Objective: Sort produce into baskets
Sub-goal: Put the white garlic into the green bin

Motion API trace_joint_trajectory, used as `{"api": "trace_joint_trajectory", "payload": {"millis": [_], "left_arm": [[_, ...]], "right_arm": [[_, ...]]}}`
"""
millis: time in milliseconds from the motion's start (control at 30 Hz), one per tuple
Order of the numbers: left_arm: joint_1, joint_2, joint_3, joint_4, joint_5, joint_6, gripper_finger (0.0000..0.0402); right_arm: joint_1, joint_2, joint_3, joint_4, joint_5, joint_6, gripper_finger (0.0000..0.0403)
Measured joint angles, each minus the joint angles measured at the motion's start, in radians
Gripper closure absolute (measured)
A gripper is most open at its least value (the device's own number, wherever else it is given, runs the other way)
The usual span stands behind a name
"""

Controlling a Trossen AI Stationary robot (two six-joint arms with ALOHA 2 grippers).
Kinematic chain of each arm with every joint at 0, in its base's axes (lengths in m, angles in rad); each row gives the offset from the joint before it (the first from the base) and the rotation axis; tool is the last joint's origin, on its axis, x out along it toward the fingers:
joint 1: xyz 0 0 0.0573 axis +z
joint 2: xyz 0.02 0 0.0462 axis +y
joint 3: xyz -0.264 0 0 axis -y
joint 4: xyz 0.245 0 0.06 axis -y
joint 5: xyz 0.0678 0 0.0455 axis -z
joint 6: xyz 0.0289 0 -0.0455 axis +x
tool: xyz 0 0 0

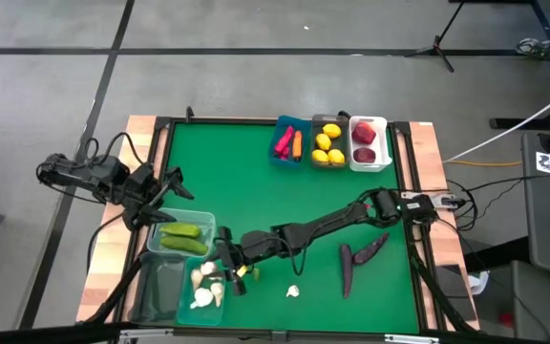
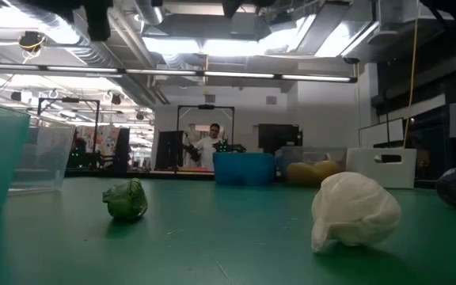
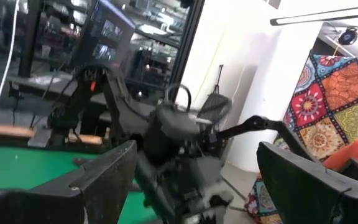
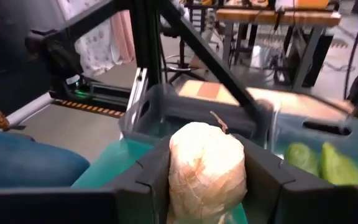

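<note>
My right gripper [image 1: 227,260] reaches across the table to its near left and is shut on a white garlic [image 4: 205,168] by the teal bin [image 1: 216,304], which holds more garlic. The pale clear bin [image 1: 181,236] holds green cucumbers. My left gripper [image 1: 170,186] is open and empty, raised at the table's left edge by that bin. One garlic [image 1: 293,291] and two dark purple eggplants [image 1: 370,247] lie on the green table. The far bins hold a pink pepper and carrot [image 1: 287,143], lemons [image 1: 328,143] and apples [image 1: 365,143]. My right gripper pinches the garlic bulb by its two opposite sides [image 4: 174,171] between its two fingers. The fingers come from the table's right, slanting down. The bulb fills the gap between them, its small stem [image 4: 219,122] pointing away from the wrist.
A small green piece [image 1: 246,272] lies on the table beside the right gripper; it also shows in the low view [image 2: 127,199]. A dark clear bin [image 1: 158,287] stands left of the teal bin. The table's middle is bare green. A person stands far back in the room [image 2: 210,142].
</note>
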Motion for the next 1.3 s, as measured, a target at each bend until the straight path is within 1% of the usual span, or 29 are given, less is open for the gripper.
{"api": "trace_joint_trajectory", "payload": {"millis": [200, 433, 533, 733, 833, 933, 1000, 1133, 1200, 1300], "left_arm": [[0.000, 0.040, 0.000, 0.051, 0.001, 0.046, 0.0073], [0.000, 0.048, 0.000, 0.060, -0.006, 0.052, 0.0076], [0.000, 0.047, 0.000, 0.063, -0.007, 0.062, 0.0099], [0.000, 0.046, 0.000, 0.057, -0.007, 0.087, 0.0165], [0.000, 0.046, 0.000, 0.057, -0.007, 0.095, 0.0184], [0.000, 0.046, 0.000, 0.056, -0.007, 0.093, 0.0193], [0.000, 0.046, 0.000, 0.053, -0.007, 0.082, 0.0195], [0.000, 0.046, 0.000, 0.026, 0.001, 0.060, 0.0191], [0.000, 0.046, -0.001, 0.013, 0.007, 0.060, 0.0185], [0.000, 0.046, -0.001, -0.007, 0.012, 0.059, 0.0177]], "right_arm": [[-0.002, 0.023, 0.000, 0.001, -0.010, 0.017, 0.0258], [-0.022, 0.038, 0.000, 0.052, -0.077, 0.013, 0.0256], [-0.035, 0.043, 0.000, 0.054, -0.084, 0.014, 0.0241], [-0.049, 0.046, 0.000, 0.069, -0.083, 0.018, 0.0187], [-0.054, 0.046, 0.000, 0.094, -0.082, 0.019, 0.0171], [-0.055, 0.046, 0.000, 0.076, -0.047, 0.018, 0.0165], [-0.054, 0.035, -0.001, -0.004, -0.041, 0.017, 0.0164], [-0.046, -0.046, -0.001, -0.309, -0.022, -0.005, 0.0165], [-0.036, -0.085, 0.001, -0.467, -0.005, 0.013, 0.0166], [-0.002, -0.110, -0.001, -0.690, -0.004, 0.045, 0.0166]]}}
